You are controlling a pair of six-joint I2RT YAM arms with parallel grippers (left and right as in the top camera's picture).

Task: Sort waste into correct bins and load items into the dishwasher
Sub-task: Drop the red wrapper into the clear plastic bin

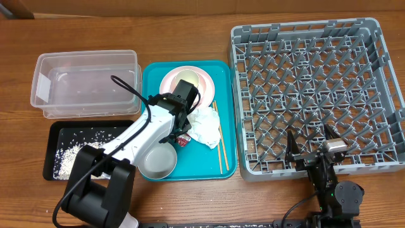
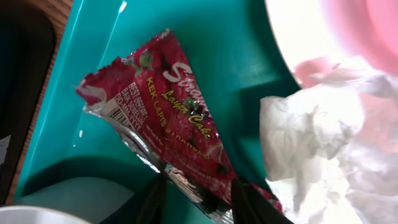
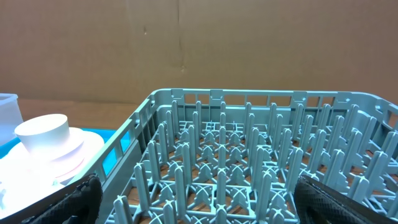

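Note:
My left gripper (image 1: 181, 134) is over the teal tray (image 1: 224, 69), closing on the lower end of the red-and-silver snack wrapper (image 2: 168, 118), which shows small in the overhead view (image 1: 184, 141). The crumpled white napkin (image 1: 205, 123) lies just right of it, also in the left wrist view (image 2: 311, 143). The pink plate (image 1: 169, 81) sits at the tray's far end, partly under my arm. A white cup (image 3: 43, 132) stands on it. The chopsticks (image 1: 219, 136) lie along the tray's right side. The white-grey bowl (image 1: 157, 162) sits at the front left. My right gripper (image 1: 312, 144) is open and empty above the front edge of the grey dish rack (image 1: 316, 88).
The clear tub (image 1: 85, 82) stands at the back left. The black tray (image 1: 63, 133) with loose rice grains (image 1: 66, 155) lies in front of it. The rack's pegs (image 3: 249, 162) fill the right wrist view.

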